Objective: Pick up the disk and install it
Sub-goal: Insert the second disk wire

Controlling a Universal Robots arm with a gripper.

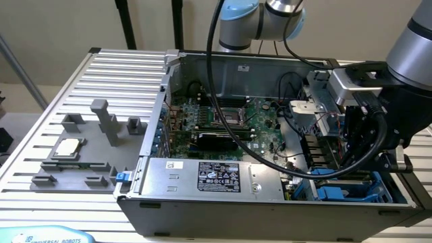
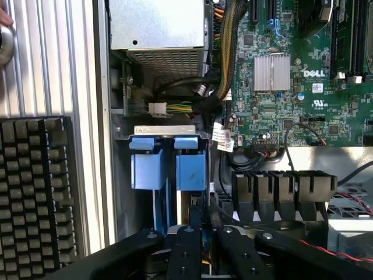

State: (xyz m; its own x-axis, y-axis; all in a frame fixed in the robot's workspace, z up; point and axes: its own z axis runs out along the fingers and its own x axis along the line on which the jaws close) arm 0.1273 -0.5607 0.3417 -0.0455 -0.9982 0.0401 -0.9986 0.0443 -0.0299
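1. Wrist view places the black two-fingered hand (image 2: 201,242) low inside the open grey metal computer case (image 1: 270,215), at the drive bay in the case's corner.
2. The fingers (image 2: 185,251) stand close together with a thin blue edge (image 2: 202,233) between them. I judge this to be the rim of the flat silver-grey metal disk in its bright blue plastic carrier, clamped edge-on; the metal body and label cannot be made out from here.
3. Directly ahead of the hand stand two bright blue plastic latch tabs (image 2: 169,162), side by side under a silver metal bracket. The gripped blue piece runs up toward them, so the disk appears to be entering or already partly within the bay.
4. Exterior view agrees: the arm's black wrist section (image 1: 368,126) reaches down over blue bay plastic (image 1: 344,190) at the corner of the case, just beside the large grey power-supply box with a black label (image 1: 216,177).
5. Beyond the hand lies the green motherboard (image 2: 303,87). On the ribbed desk (image 1: 121,76) outside the case, well apart from the hand, a grey fixture (image 1: 74,157) carries a small square silver chip (image 1: 70,147).
6. Assessment: pick-up looks complete. Installation is in hand; full seating of the carrier cannot be confirmed while the hand is clamped on it.
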